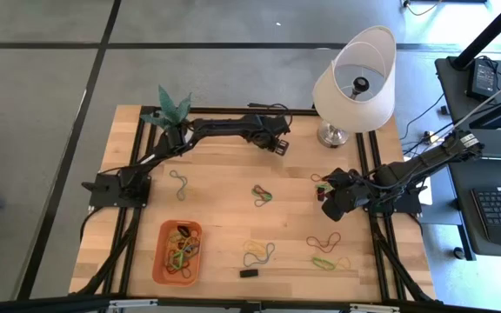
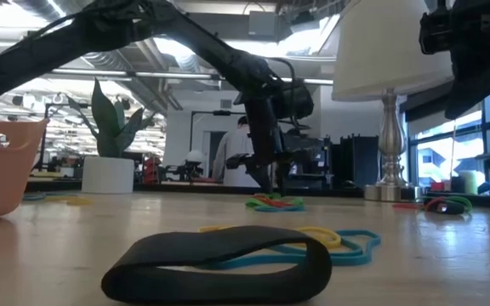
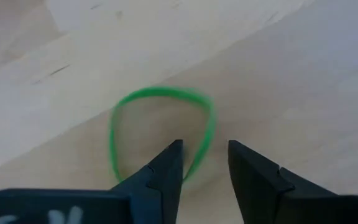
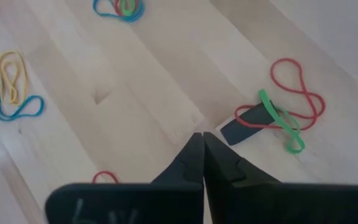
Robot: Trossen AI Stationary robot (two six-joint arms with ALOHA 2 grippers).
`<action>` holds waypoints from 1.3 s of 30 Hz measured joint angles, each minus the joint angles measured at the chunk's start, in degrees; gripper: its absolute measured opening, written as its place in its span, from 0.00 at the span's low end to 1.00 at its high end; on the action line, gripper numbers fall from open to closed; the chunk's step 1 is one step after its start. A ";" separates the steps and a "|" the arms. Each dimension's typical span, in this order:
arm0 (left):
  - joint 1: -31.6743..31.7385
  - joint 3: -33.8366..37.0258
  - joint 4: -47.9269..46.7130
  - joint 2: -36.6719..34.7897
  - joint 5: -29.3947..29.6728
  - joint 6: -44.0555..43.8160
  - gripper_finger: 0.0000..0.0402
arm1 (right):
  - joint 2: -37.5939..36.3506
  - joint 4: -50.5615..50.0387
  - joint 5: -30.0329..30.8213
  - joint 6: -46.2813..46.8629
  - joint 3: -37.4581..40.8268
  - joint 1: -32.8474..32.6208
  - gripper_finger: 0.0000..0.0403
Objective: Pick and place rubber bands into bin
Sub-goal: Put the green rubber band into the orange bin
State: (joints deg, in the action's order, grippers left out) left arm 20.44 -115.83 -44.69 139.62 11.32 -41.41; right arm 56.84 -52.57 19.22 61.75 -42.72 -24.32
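Toward the far edge of the table [image 1: 224, 187], the left gripper [image 1: 278, 144] is down close to the wood, its fingers [image 3: 166, 171] a narrow way apart with one side of a green rubber band [image 3: 160, 124] running between them. From the left wrist view I can't quite tell whether the tips are touching the band or only straddling it.

At the right edge the right gripper [image 4: 202, 155] hangs above the wood with its fingers pressed together and nothing in them. Below it lie a red band [image 4: 294, 93], a green band [image 4: 278, 121] and a dark flat piece [image 4: 247, 121], overlapping.

Near the table's front left corner sits the orange bin [image 1: 162, 261], several bands already tangled inside. Other rubber bands [image 1: 259, 252] are scattered loose: a yellow and blue cluster along the front edge, a mixed knot at the middle, one loop left of centre. A wide black rubber band rests at the front edge. At the far corners stand a potted plant [image 1: 170, 109] on the left and a lamp [image 1: 355, 74] on the right.
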 joint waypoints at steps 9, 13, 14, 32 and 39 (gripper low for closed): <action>-0.58 -0.20 -3.01 0.69 3.11 1.60 0.02 | 0.00 0.54 -0.02 -3.44 0.00 0.00 0.00; -0.52 -0.25 -3.30 0.58 1.36 1.66 0.01 | 0.00 0.54 -0.02 -3.71 0.00 0.00 0.00; -0.51 -0.72 -4.03 0.58 0.66 1.67 0.01 | 0.00 0.54 -0.02 -3.85 0.00 0.00 0.00; -13.54 -3.87 -17.67 -19.13 12.79 9.06 0.01 | 0.00 0.60 -0.02 -6.85 0.00 -0.02 0.00; -22.19 -3.76 -40.38 -25.81 17.40 -6.84 0.01 | 0.00 2.02 0.00 -9.70 0.00 -0.02 0.00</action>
State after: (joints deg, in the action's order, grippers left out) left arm -1.75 -119.59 -85.07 113.80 28.73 -48.25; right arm 56.84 -50.55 19.22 52.05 -42.72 -24.33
